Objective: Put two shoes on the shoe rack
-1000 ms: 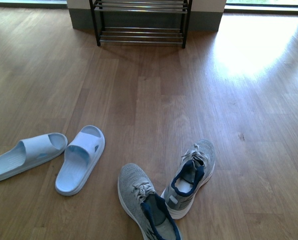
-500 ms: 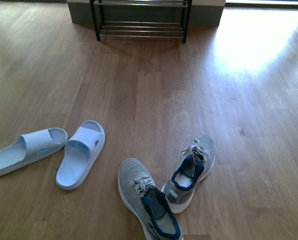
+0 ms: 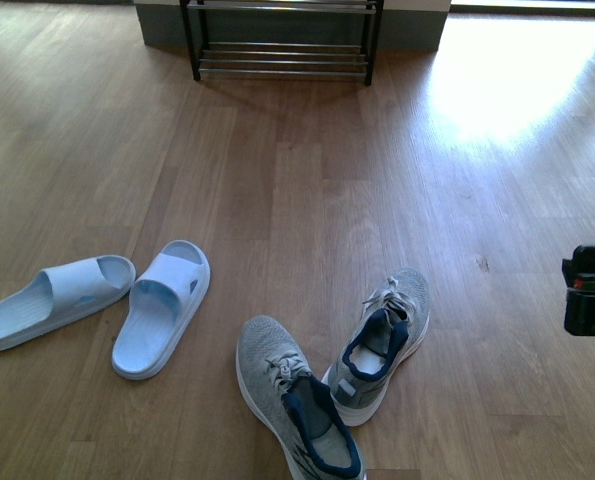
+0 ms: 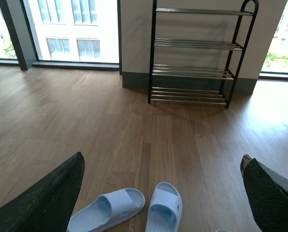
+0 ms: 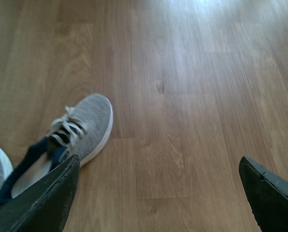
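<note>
Grey knit sneakers (two, white-soled, navy-lined) lie just beside each other at the near edge of the wooden plank floor. Two smooth pale blue rubber slides lie to their left. The one shoe rack, a black frame with thin chrome bars, stands at the far edge, well apart. Left gripper and right gripper are both spread wide and hold nothing.

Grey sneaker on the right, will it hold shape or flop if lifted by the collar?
The grey sneaker probably sags: its knit upper looks soft. The thick white sole should keep the base stiff. Loose laces may dangle.
</note>
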